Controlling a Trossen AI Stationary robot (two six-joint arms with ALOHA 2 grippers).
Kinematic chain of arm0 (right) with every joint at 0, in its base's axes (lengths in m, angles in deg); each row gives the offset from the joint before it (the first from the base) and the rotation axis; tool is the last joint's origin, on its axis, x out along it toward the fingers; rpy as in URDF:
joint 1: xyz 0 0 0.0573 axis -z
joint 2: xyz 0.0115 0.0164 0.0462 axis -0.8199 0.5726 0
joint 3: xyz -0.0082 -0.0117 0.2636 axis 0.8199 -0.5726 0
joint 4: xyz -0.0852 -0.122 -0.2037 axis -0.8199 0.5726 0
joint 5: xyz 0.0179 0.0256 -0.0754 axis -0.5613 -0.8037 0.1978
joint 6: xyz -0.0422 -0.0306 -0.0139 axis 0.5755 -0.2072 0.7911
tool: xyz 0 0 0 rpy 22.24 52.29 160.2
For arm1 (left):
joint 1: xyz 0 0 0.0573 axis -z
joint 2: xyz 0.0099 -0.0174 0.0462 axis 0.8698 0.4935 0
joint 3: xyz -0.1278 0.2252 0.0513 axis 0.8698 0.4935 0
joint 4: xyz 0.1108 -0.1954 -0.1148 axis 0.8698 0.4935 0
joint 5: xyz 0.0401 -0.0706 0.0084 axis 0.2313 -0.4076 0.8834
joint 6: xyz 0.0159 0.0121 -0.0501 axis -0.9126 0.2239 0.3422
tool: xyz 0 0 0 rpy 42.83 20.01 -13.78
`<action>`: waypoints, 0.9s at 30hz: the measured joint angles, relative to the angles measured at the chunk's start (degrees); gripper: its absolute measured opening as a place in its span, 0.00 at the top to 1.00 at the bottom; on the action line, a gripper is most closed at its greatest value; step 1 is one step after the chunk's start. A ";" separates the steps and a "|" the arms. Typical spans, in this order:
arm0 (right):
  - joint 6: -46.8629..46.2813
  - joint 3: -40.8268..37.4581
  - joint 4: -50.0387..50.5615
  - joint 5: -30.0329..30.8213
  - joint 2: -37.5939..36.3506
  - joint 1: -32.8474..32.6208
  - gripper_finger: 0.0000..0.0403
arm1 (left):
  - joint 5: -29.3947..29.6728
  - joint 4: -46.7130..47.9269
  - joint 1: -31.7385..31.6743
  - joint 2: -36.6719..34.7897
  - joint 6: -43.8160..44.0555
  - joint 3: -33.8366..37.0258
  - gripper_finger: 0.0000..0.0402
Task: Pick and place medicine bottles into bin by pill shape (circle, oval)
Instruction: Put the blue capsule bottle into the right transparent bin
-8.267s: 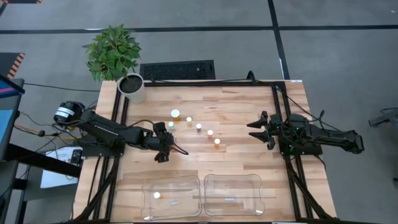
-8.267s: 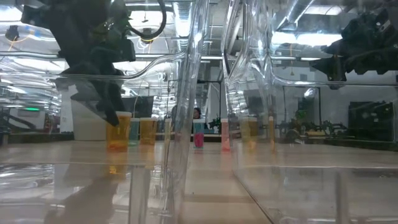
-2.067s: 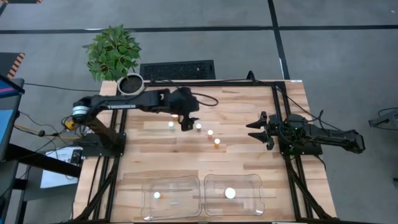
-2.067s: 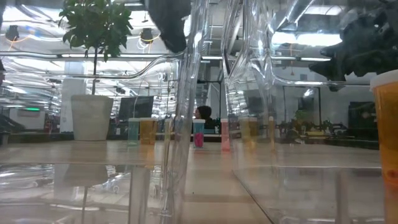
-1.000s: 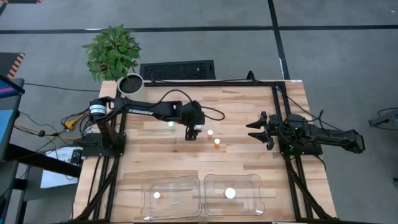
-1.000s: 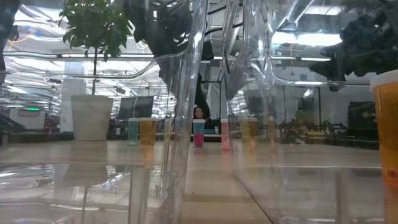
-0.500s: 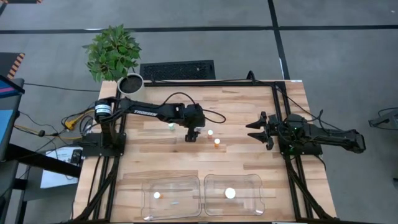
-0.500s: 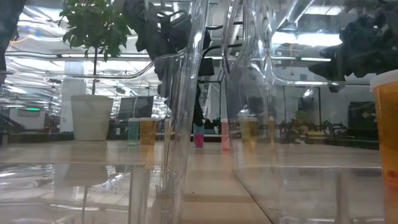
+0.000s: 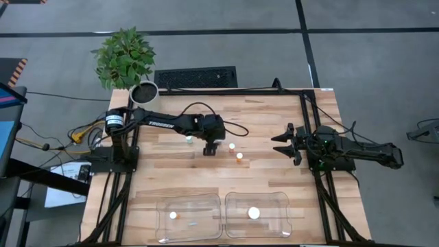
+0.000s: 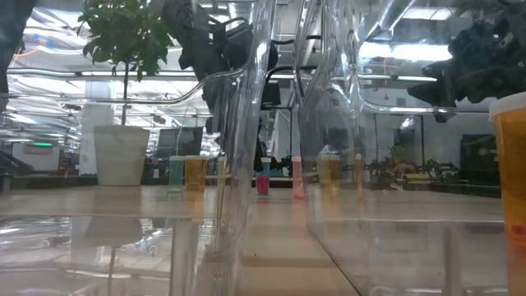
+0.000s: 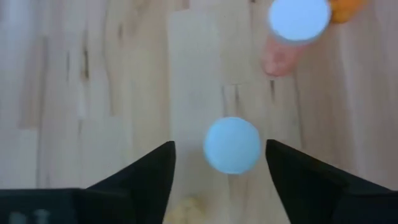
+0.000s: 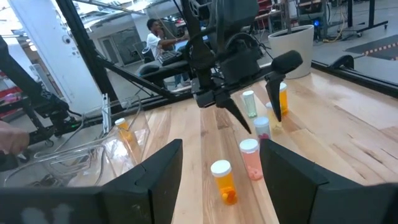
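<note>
On the pale wooden table (image 9: 274, 171), the left gripper (image 9: 211, 147) reaches to the centre, its jaws spread wide either side of a small white-capped bottle (image 11: 232, 145), not touching it. At its 3 o'clock stand a pink-bodied white-capped bottle (image 12: 250, 158) and an orange-bodied one (image 12: 222, 179). At 6 o'clock, two clear plastic bins (image 9: 188, 217) each hold one bottle. At the table's 3 o'clock edge the right gripper (image 9: 279, 143) waits, jaws apart.

- The left gripper (image 9: 212, 147), earlier beside the left bin (image 9: 188, 216), now hangs open over a white-capped bottle (image 11: 232, 145) in the row, its cap between the fingers.
- The right bin (image 9: 256, 214), bare at first, now holds a bottle (image 9: 254, 213).
- The large bottle nearest the plant pot (image 9: 145, 97) is gone from the row.
</note>
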 joint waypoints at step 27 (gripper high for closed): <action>0.02 0.01 0.00 0.01 0.00 0.00 0.44 | 0.76 -1.10 0.00 -0.02 -0.39 0.00 0.67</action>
